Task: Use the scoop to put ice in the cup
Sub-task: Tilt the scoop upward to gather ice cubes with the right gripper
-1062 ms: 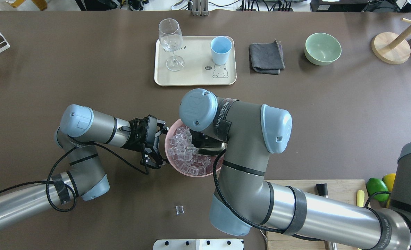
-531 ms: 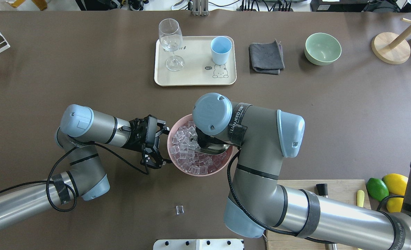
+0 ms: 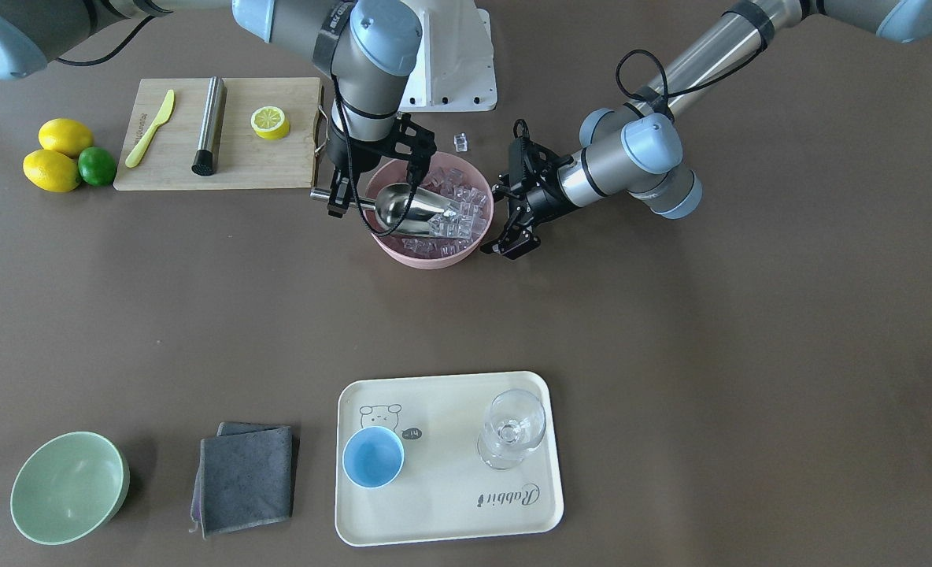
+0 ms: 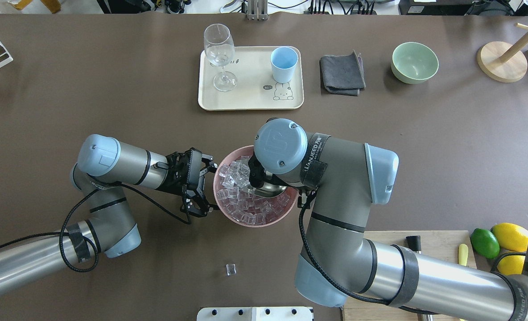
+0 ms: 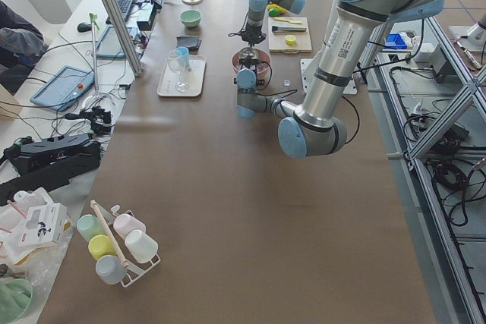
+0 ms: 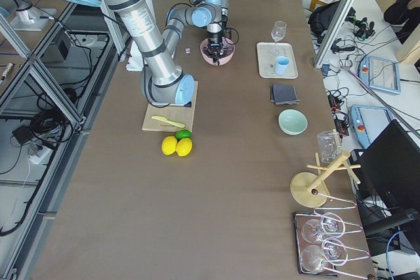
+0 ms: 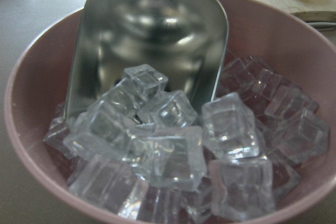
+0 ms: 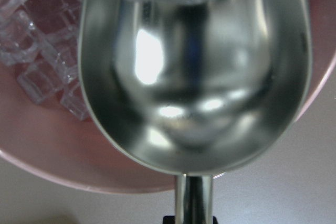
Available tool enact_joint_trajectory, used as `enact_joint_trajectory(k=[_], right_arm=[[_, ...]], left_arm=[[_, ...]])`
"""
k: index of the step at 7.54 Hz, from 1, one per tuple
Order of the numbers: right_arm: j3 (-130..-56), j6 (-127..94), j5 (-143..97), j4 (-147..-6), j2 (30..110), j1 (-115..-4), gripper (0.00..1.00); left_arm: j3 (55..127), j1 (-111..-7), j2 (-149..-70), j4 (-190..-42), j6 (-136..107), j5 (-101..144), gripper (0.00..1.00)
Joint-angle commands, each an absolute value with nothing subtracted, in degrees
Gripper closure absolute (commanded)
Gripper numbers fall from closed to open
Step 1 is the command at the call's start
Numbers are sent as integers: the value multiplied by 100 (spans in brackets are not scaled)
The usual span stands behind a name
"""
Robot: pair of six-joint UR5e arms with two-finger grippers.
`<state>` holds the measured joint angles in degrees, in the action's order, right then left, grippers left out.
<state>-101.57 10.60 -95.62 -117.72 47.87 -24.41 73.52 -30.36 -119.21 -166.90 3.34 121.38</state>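
The steel scoop lies low in a pink bowl, its mouth pushed into the ice. In the left wrist view the scoop has a few ice cubes at its lip. Its trough is mostly bare in the right wrist view. My right gripper is shut on the scoop's handle; in the overhead view my wrist hides it. My left gripper is open beside the bowl's left rim. The light-blue cup stands upright on a cream tray.
A wine glass shares the tray. A grey cloth and a pale green bowl lie to its right. One stray ice cube lies on the table. A cutting board holds a steel cylinder.
My right arm has moved down a little with the scoop, and the pink bowl has stayed in about the same place, beside my left gripper. The left arm has not moved.
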Motion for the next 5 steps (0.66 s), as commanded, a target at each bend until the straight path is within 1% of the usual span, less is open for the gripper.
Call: enact_joint_trajectory(k=[1,4,5], right_arm=[[-10405,695,-9694,-11505,4983,-2443,100],[-10687,537,-9729,-11479,5159,-2443,100],[-10766,501,-9738,-11252,5229,-2443,100]], left_arm=[[7348,-3032,-11918,-16690,334,12138,2],[7313,-3032,-11927,-16690,334,12138,2],[7313,-3032,-11927,-16690,343,12138,2]])
